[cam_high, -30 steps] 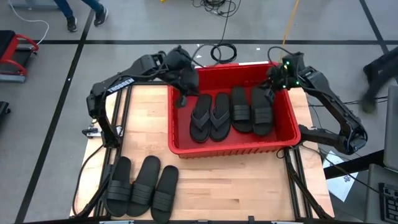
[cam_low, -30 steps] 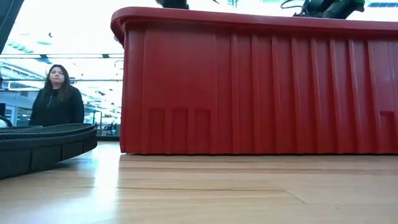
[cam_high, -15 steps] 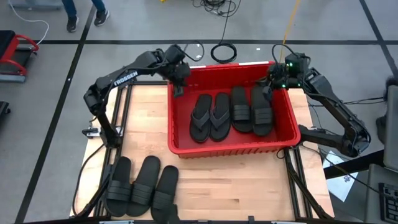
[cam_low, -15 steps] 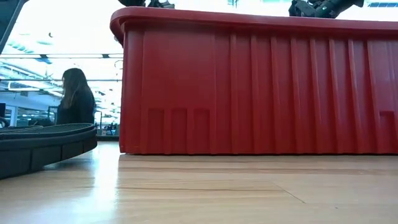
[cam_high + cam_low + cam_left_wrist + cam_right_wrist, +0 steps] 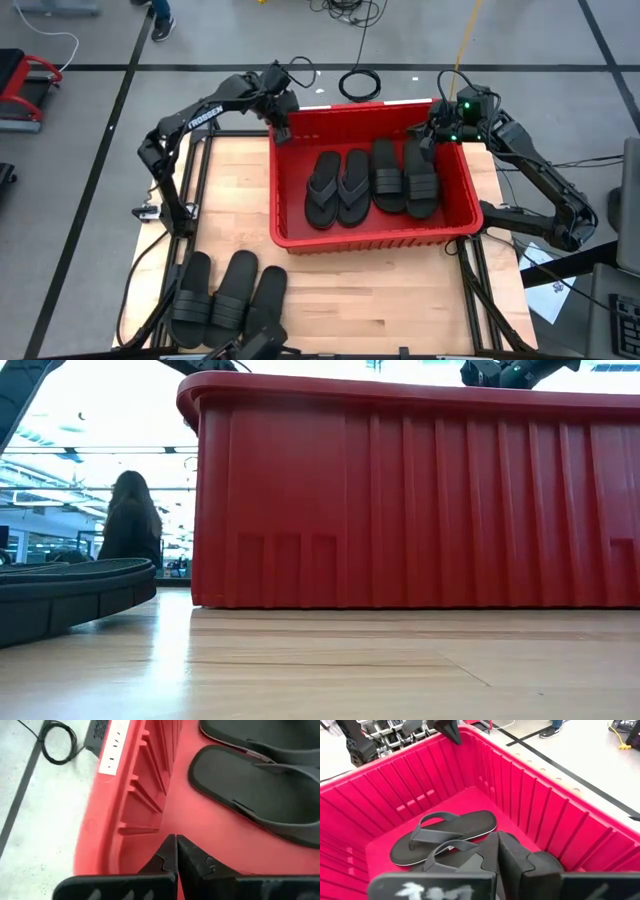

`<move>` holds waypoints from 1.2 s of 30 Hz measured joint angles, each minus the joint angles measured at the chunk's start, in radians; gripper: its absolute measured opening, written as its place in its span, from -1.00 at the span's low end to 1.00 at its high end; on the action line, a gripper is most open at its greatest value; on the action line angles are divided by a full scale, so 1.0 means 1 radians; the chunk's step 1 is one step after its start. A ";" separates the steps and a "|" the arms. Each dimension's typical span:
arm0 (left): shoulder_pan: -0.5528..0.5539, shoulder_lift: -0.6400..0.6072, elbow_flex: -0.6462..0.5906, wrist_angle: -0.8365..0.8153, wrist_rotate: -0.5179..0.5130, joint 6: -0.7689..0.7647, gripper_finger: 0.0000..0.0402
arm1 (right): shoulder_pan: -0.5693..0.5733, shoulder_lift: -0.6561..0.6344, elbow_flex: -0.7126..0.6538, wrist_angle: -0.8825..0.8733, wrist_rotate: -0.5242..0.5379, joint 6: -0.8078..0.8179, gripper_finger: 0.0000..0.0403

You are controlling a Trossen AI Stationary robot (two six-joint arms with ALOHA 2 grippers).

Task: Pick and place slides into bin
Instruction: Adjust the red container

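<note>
The red bin [image 5: 375, 240] stands at the table's far middle. In it lie two black thong slides [image 5: 338, 188] and, to their right, two wide-strap slides [image 5: 405, 178], all flat on its floor. Three more wide-strap slides [image 5: 230, 298] lie side by side on the wood at the near left. My left gripper [image 5: 281, 135] hangs shut and empty over the bin's far left corner; its wrist view shows the tips [image 5: 176, 840] above the bin's wall beside a thong slide [image 5: 250, 795]. My right gripper [image 5: 428, 142] hangs shut and empty over the far right corner [image 5: 497, 837].
The bin's tall ribbed wall [image 5: 400, 500] fills the low view, with a slide [image 5: 70, 595] at the left. A person [image 5: 130, 520] stands in the room behind. A coiled cable [image 5: 358, 84] lies on the floor beyond the bin. Bare wood lies near and right of the three slides.
My left gripper has drawn back from over the bin's left inside toward the bin's far left corner, going toward the table's far and left edges. The person in the room behind has turned away and stepped to the right.
</note>
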 joint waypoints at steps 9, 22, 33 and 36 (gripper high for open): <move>0.022 0.018 0.000 -0.001 -0.082 0.015 -1.00 | 0.000 0.000 0.000 0.000 0.000 0.006 -1.00; 0.093 0.024 0.002 0.022 -0.099 0.028 -1.00 | 0.000 0.000 0.000 0.000 0.001 0.018 -1.00; 0.102 0.032 0.002 0.026 -0.084 0.047 -1.00 | 0.000 0.000 0.000 0.000 -0.001 0.038 -1.00; 0.112 0.032 0.002 0.026 -0.077 0.046 -1.00 | 0.000 0.000 0.000 0.000 -0.002 0.054 -1.00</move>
